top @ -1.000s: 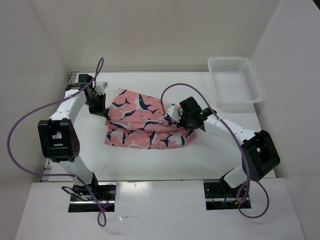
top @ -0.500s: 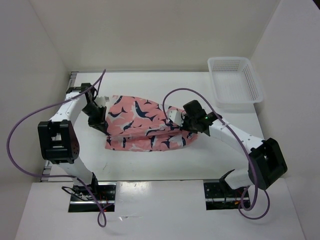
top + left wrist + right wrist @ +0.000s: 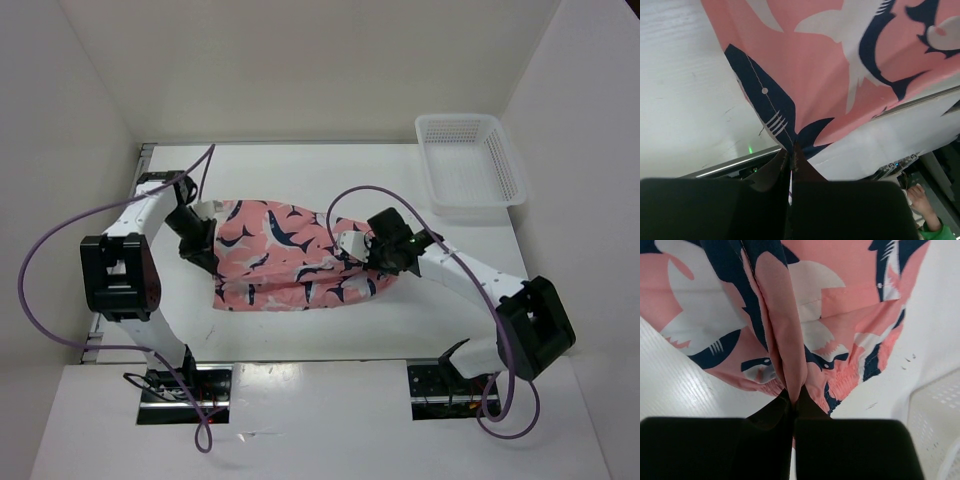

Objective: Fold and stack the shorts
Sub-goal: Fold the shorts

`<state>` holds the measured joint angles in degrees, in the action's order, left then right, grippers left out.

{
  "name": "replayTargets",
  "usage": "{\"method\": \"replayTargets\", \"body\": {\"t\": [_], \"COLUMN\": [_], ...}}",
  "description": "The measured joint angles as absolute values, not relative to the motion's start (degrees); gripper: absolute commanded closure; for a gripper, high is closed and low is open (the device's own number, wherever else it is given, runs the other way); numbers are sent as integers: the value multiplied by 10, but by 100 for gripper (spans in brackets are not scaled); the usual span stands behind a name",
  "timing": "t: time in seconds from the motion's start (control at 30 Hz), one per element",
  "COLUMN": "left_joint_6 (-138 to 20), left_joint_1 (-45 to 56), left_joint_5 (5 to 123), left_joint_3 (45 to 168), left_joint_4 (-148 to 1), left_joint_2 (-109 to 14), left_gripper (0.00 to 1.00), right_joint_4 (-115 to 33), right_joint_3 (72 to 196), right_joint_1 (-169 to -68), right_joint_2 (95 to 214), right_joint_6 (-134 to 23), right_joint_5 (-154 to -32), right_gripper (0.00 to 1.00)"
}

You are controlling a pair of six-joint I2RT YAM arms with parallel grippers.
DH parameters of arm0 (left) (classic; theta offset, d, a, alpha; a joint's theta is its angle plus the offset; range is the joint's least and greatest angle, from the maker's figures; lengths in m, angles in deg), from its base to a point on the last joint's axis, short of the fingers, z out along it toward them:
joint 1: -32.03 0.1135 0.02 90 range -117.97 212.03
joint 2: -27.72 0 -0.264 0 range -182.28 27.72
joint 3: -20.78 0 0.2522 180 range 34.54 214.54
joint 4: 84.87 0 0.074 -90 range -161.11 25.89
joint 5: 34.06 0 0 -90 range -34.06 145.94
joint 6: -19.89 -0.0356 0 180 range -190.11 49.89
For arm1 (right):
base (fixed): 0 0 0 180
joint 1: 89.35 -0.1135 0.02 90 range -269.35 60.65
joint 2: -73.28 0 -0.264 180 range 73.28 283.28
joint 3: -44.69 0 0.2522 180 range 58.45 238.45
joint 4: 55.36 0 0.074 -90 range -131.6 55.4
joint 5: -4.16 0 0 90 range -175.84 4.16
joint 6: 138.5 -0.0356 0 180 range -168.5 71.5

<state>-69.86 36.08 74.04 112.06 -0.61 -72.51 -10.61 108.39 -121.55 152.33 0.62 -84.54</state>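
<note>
Shorts (image 3: pixel 290 255) stretched flatter than before; left gripper (image 3: pixel 790 151), right gripper (image 3: pixel 792 397) jaws clamped on them.

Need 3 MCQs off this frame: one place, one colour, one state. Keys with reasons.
1. Where is the basket? A far right corner of the table B near left corner C between the arm bases
2. Ground colour of the shorts? A green B pink C grey
3. The left gripper is: A open over bare table B holding the basket C shut on the shorts
Key: 1 A, top view shows it far right; 2 B, pink under navy-white sharks; 3 C, jaws pinch a fabric corner in its wrist view.
</note>
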Motion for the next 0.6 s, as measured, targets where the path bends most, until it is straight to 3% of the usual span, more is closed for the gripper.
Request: {"method": "replayTargets", "body": {"t": [0.2, 0.33, 0.4, 0.47, 0.5, 0.6], "left_joint_6": [-699, -699, -699, -700, -700, -699], "left_joint_1": [357, 340, 319, 300, 291, 286], "left_joint_5": [767, 771, 767, 761, 757, 737], "left_joint_3": [1173, 1147, 1116, 1081, 1063, 1019], "left_joint_4": [7, 8, 9, 9, 12, 18], "left_joint_2": [-707, -686, -678, -673, -671, -669], "left_gripper": [97, 86, 80, 74, 72, 63], "right_joint_4": [-104, -92, -70, -47, -41, -21], "right_joint_3": [1106, 1110, 1109, 1107, 1100, 1065], "right_joint_1": [-1216, -1216, -1216, -1216, -1216, -1216], "right_joint_2": [1498, 1475, 1470, 1469, 1466, 1446], "right_joint_6": [6, 15, 25, 39, 51, 85], "right_joint_5": [-849, -869, -883, -892, -895, -894], "right_gripper": [100, 94, 80, 44, 35, 27]}}
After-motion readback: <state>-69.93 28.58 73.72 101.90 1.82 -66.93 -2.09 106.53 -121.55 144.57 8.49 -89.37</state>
